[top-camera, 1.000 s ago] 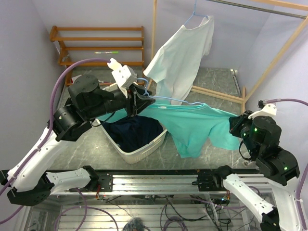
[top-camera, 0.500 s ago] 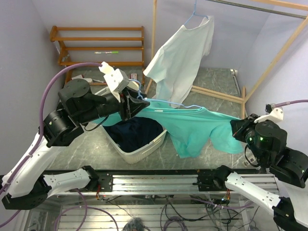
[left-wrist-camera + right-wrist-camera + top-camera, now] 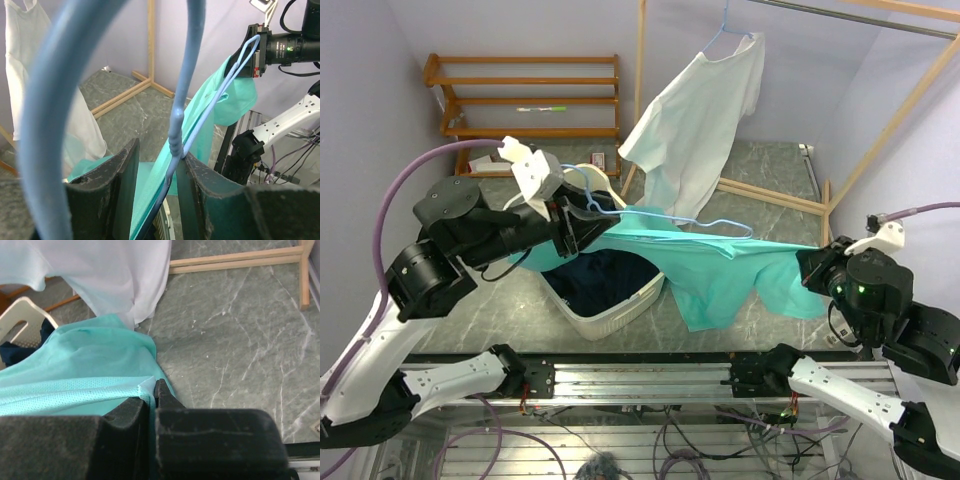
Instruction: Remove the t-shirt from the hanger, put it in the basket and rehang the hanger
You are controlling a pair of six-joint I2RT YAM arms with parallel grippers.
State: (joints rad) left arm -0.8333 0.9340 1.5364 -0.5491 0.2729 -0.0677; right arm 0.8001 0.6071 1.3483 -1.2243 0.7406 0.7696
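Two tools pull apart along one line: the left tool [image 3: 582, 215] grips the blue hanger [image 3: 665, 215] at its neck, the right tool [image 3: 812, 268] is clamped on the teal t-shirt [image 3: 720, 265], stretched above the floor and the laundry basket between them, hanger arm still inside.

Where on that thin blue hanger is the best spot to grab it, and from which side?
Probably at the neck, where the hook meets the two shoulder wires. On the blue hanger that short, thicker twisted stem is bare, while the teal t-shirt drapes over the arms. Coming from the hook end, as the left gripper does, keeps the fingers off the cloth.
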